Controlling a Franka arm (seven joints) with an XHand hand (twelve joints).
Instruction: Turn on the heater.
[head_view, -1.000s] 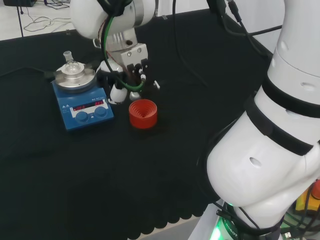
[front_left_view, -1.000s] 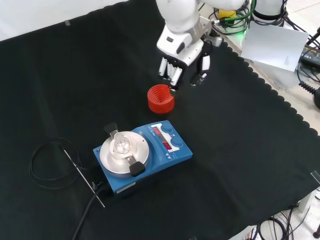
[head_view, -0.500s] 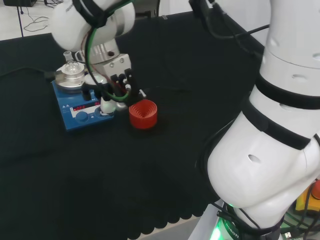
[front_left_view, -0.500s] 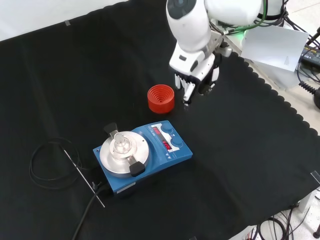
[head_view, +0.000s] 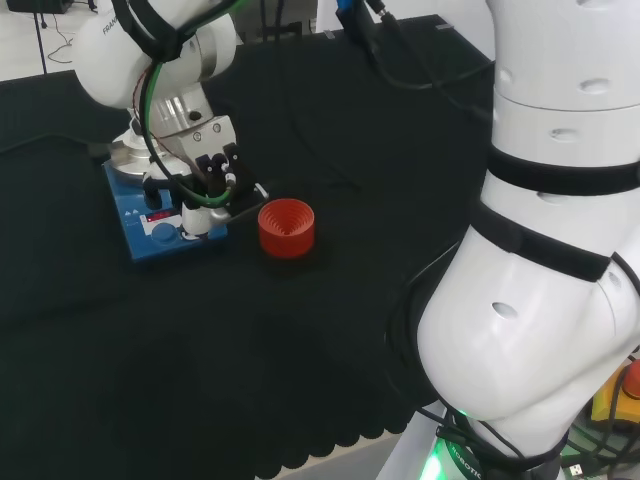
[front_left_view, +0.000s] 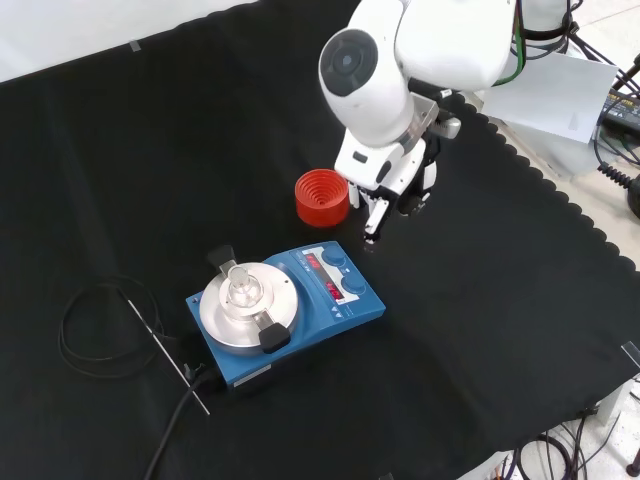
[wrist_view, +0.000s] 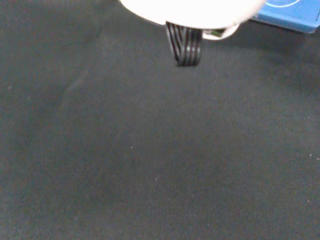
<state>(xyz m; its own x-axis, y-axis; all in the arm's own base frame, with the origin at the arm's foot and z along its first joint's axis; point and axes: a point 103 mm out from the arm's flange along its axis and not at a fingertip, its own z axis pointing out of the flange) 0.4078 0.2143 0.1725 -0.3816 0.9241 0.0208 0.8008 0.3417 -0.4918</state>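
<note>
the heater (front_left_view: 300, 310), a blue box with a round metal plate, is sitting on the black surface (front_left_view: 150, 150) left of centre in the front view, with a small clear flask (front_left_view: 241, 287) standing on the plate and clamped there. its red display and two blue knobs (front_left_view: 346, 286) are facing the arm. the front view is also showing a thin rod (front_left_view: 165, 352) and a coiled black cable (front_left_view: 90, 335) lying to the heater's left.

in the head view the hand (head_view: 205, 185) is hanging right over the heater's (head_view: 150, 225) front panel, covering part of it, and its fingers (head_view: 193, 222) are pointing down at a slant, relaxed and holding nothing. from the front the hand (front_left_view: 392, 185) is looking higher up, with one finger's tip (front_left_view: 369, 243) just above the heater's far corner, so i can't tell if it's touching a knob.

a red ribbed ring (front_left_view: 322, 197) is sitting just beside the hand, between it and the heater's far side in the front view, and to the right of the heater in the head view (head_view: 286, 227).

the wrist view is mostly showing black cloth, plus a blue corner of the heater (wrist_view: 292, 10).

no writing is readable from here.
</note>
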